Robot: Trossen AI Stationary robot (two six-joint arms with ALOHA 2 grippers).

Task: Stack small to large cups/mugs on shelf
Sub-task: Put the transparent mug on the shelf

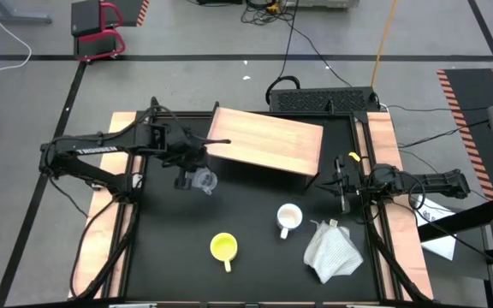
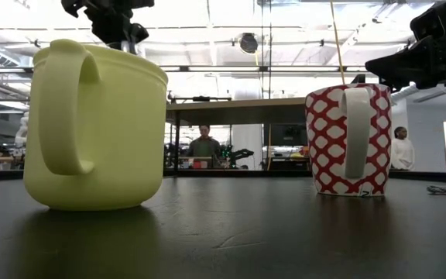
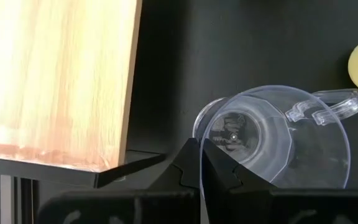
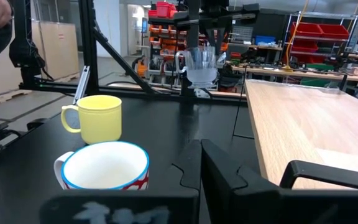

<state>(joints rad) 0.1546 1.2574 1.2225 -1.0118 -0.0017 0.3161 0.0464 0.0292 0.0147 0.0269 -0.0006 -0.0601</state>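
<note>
We are seeing bright ceiling lights washing out the low view's background, glare bleaching the shelf (image 3: 55,81) at the left wrist, and the black table (image 2: 285,232) staying dim.

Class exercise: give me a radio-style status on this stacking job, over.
Left gripper shut on glass cup, lifted beside shelf. Right gripper shut, waiting at table's right. Yellow mug, white mug untouched. Path clear.

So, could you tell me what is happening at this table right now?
The left gripper is shut on the rim of the clear glass cup, holding it above the table beside the wooden shelf. The yellow mug and the red-and-white patterned mug stand on the dark tabletop, next to a white cloth. The right gripper waits, shut, at the table's right edge.
</note>
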